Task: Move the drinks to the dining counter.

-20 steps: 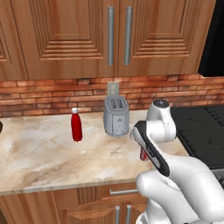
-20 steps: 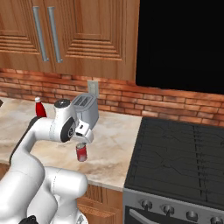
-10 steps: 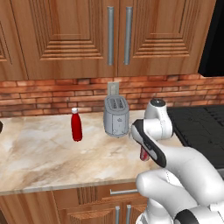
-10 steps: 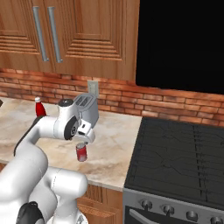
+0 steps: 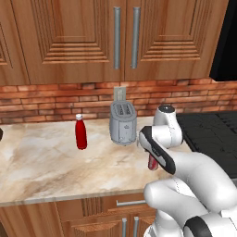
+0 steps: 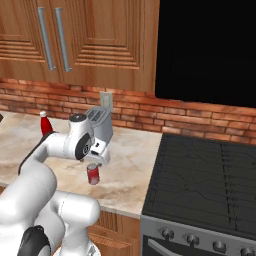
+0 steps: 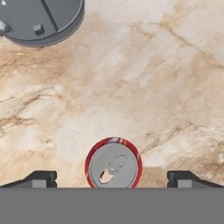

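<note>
A small red soda can (image 7: pixel 113 165) stands upright on the marbled worktop (image 5: pixel 41 162), seen from straight above in the hand view. My gripper (image 7: pixel 113 179) is open, with one fingertip (image 7: pixel 41 178) on each side of the can and apart from it. From the right base, the gripper (image 6: pixel 94 161) hangs just over the can (image 6: pixel 93 173). From the left base, my forearm covers most of the can (image 5: pixel 152 162). A slim red bottle with a white cap (image 5: pixel 81 132) stands further left, its top showing behind my arm (image 6: pixel 46 122). The dining counter is out of view.
A silver toaster (image 5: pixel 122 122) stands against the brick wall just behind the can, and the lower part of its front shows in the hand view (image 7: pixel 41 19). A black stove (image 6: pixel 200 175) adjoins the worktop on the right. Wooden cabinets hang above.
The wrist has shifted slightly left and settled over the can. The jaws stay wide, and the can and bottle have not moved.
</note>
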Robot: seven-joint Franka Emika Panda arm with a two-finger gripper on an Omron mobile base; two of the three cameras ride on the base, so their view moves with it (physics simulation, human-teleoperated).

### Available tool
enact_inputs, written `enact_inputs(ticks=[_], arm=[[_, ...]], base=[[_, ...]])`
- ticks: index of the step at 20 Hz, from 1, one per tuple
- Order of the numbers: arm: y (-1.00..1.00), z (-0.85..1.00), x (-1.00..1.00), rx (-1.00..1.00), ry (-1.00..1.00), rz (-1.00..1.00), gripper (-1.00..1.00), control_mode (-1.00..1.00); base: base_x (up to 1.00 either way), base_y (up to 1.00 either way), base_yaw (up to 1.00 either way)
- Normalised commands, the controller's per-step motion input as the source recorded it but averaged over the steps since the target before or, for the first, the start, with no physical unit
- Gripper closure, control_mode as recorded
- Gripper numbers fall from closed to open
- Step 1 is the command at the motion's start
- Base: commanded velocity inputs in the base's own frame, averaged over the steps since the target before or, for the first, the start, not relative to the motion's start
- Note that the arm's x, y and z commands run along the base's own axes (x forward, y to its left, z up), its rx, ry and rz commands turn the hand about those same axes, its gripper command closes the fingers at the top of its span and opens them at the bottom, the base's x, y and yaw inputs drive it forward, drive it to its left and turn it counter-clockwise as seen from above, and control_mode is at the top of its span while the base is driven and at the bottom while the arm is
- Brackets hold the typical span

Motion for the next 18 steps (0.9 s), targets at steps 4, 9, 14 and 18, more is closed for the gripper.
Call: enact_inputs(ticks=[4,9,14,18], arm=[[-0.03,-0.12,0.0,0.0,0.01,0.0,-1.0,-1.0],[0.0,-0.1,0.0,0.0,0.0,0.0,-1.0,-1.0],[0.0,-0.16,0.0,0.0,0.0,0.0,-1.0,-1.0],[0.0,-0.21,0.0,0.0,0.0,0.0,-1.0,-1.0]], base=[[0.0,0.0,0.0],[0.0,0.0,0.0],[0.0,0.0,0.0],[0.0,0.0,0.0]])
